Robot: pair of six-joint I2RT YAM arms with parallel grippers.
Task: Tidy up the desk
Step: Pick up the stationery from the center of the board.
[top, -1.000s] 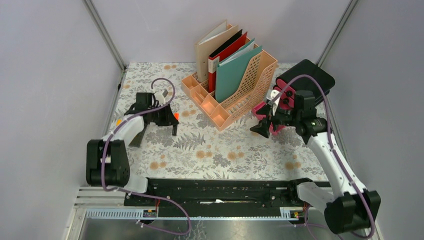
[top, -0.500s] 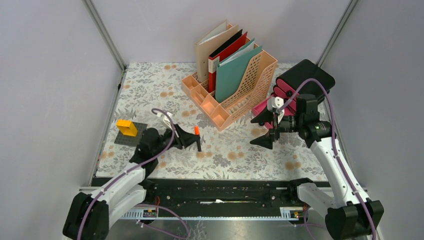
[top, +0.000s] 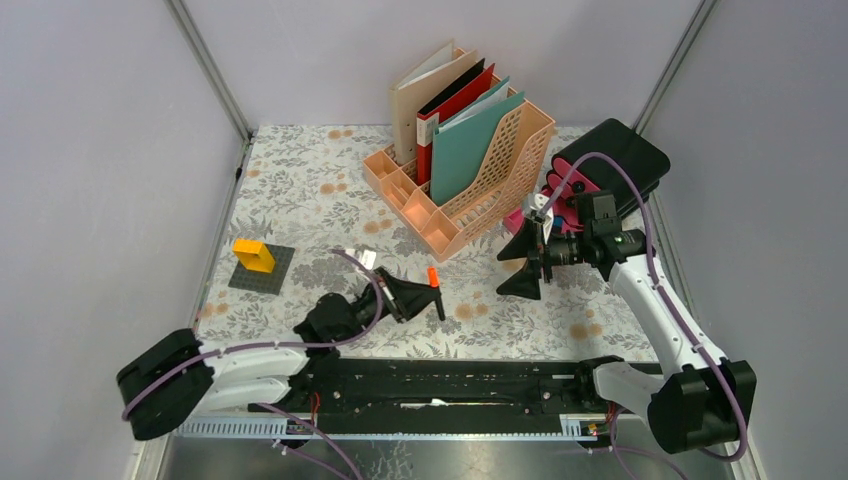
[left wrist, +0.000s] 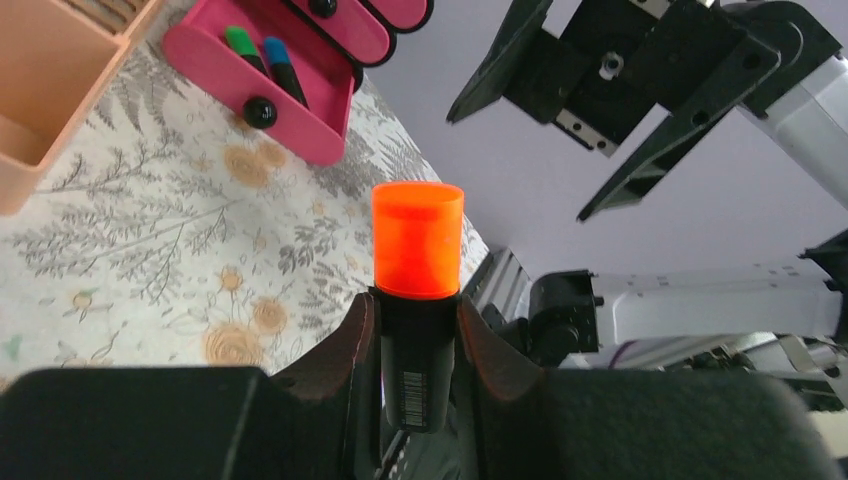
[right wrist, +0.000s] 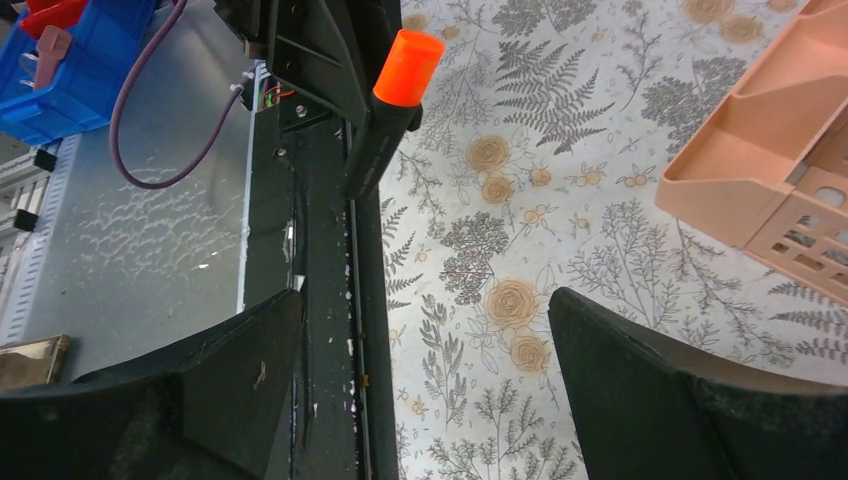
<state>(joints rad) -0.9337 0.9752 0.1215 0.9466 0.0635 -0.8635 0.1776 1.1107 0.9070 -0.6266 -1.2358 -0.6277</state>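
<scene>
Above the desk (top: pixel 300 190), left gripper (left wrist: pixel 416 322) clamps orange-capped marker (left wrist: pixel 417 240)

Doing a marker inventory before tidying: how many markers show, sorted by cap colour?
orange marker: 1, gripped by the left fingers
green marker: 1, in the pink case
blue marker: 1, in the same case
Total: 3
</scene>
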